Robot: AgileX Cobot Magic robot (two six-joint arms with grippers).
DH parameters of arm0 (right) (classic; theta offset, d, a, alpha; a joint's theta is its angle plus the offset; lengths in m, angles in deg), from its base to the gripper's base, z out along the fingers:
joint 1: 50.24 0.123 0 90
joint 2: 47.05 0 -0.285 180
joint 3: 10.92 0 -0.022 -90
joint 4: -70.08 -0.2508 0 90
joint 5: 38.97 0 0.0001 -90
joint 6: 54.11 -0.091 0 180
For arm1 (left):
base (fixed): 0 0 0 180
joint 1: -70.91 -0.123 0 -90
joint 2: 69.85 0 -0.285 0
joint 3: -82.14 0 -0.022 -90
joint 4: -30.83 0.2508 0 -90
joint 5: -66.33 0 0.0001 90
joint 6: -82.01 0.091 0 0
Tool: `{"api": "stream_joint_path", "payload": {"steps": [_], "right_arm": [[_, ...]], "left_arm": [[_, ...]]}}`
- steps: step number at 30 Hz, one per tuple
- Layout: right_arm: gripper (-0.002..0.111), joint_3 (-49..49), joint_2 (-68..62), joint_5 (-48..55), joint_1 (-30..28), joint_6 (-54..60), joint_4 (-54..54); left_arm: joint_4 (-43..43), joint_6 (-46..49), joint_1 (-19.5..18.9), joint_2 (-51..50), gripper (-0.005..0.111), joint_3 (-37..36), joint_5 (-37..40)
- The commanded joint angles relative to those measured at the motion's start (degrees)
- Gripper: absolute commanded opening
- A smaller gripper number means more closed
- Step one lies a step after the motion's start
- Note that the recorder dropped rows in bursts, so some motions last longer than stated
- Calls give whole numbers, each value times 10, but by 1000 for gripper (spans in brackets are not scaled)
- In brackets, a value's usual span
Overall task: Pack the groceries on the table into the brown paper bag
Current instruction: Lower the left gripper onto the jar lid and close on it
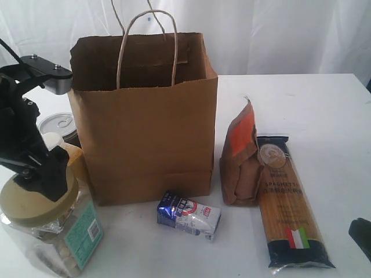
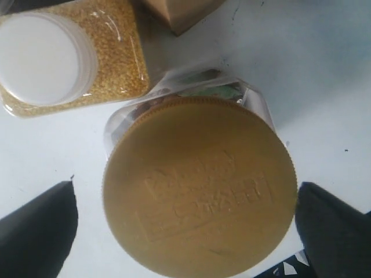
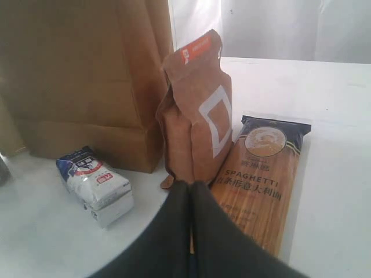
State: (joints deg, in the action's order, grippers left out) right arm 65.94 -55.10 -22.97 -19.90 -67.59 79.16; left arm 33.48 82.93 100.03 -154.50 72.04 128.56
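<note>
L gripper (image 2: 186, 188) spread astride tan-lidded clear jar (image 1: 81, 231) lid, slim gap at one finger. R gripper (image 3: 191, 188) clenched, empty, facing brown-orange pouch (image 3: 197, 116) & spaghetti packet (image 3: 264, 179); open table (image 1: 324, 98) beyond.

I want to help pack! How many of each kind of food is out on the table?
Clear jar: 1
Yellow bottle: 1
Tin can: 1
Small carton: 1
Brown-orange pouch: 1
Spaghetti packet: 1
Total: 6

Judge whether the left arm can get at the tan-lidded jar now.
Probably yes: the left gripper sits right above the tan-lidded jar, open fingers flanking its lid with nothing between.
</note>
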Motion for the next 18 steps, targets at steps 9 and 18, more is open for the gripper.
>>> {"api": "stream_joint_path", "payload": {"steps": [9, 18], "right_arm": [[0, 4, 3, -2, -3, -2, 0], [0, 4, 3, -2, -3, -2, 0]], "left_arm": [[-7, -15, 3, 1, 105, 3, 4], [-18, -25, 3, 1, 105, -37, -14]]}}
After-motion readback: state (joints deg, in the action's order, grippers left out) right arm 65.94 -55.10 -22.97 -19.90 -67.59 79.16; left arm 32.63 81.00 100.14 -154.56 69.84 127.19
